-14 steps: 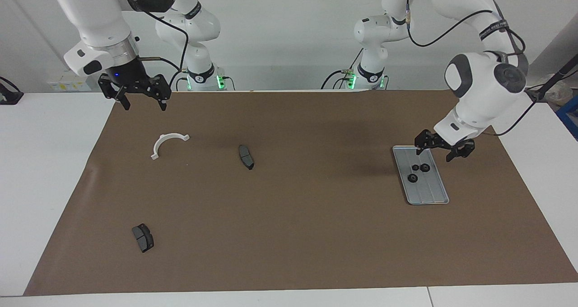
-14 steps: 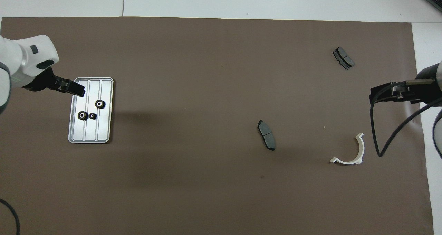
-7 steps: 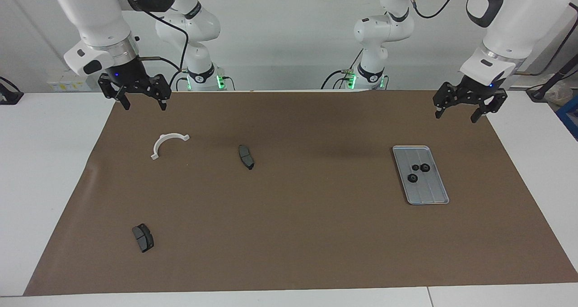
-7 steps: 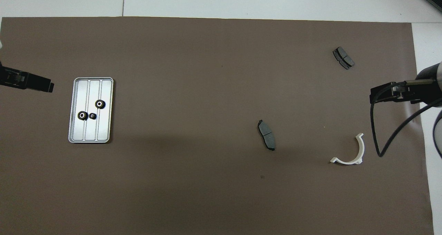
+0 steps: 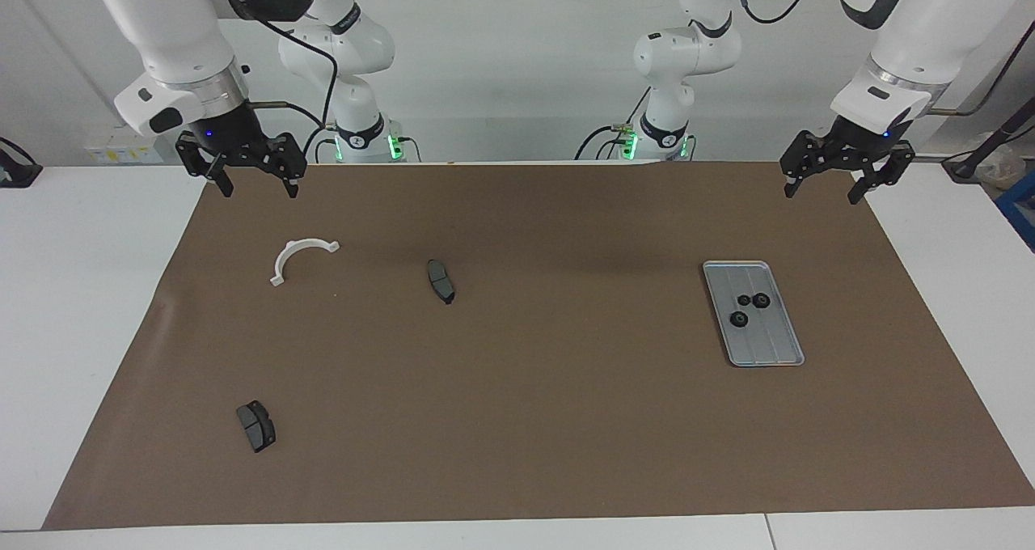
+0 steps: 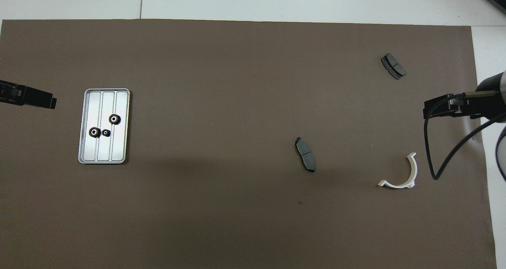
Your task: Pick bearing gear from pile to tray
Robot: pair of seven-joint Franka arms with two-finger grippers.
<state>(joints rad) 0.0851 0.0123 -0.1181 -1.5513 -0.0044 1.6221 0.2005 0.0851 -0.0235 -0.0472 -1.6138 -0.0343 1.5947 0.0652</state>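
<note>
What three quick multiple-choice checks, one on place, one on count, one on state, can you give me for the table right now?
1. Where do the black rings lie?
A. in the tray
B. beside the white bracket
C. on the bare mat

2. How many dark grey pads are on the mat?
A. one
B. two
C. four

3. How is the left tool?
A. shut on a ring
B. open and empty
C. resting in the tray

Key:
1 A: the black rings sit inside the tray.
2 B: one dark grey pad lies mid-mat, the other farther from the robots.
3 B: the left tool hangs in the air with fingers apart, holding nothing.
</note>
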